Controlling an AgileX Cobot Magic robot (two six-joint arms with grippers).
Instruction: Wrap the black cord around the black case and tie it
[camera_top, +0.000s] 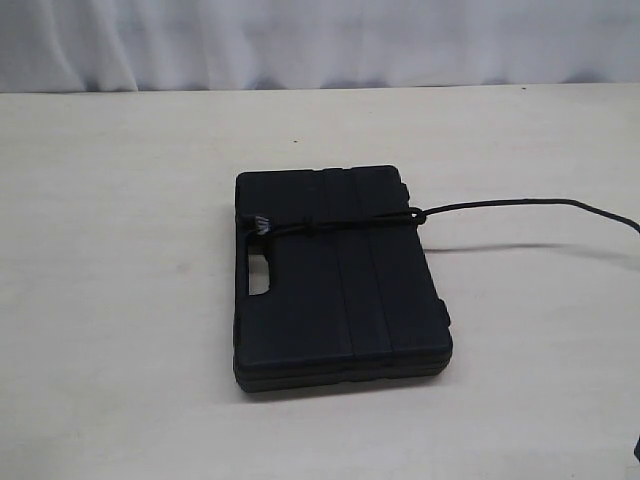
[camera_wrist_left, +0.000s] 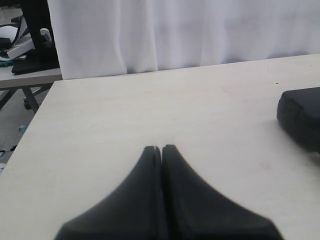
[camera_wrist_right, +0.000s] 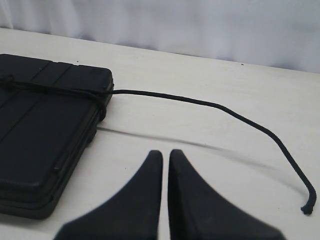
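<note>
The black cord (camera_top: 500, 203) runs across the closed black case (camera_top: 340, 300); left hand (camera_wrist_left: 161, 147) and right hand (camera_wrist_right: 165, 151) are both pressed together.

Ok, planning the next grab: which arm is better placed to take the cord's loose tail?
The right. The black cord trails off the black case toward the right hand, its free end lying on that side. The left hand faces the table, only a case corner in sight.

My left gripper (camera_wrist_left: 161, 148) has its jaws pressed flat together, gripping nothing. My right gripper (camera_wrist_right: 165, 154) is closed and empty too, only a hairline gap between its jaws.
</note>
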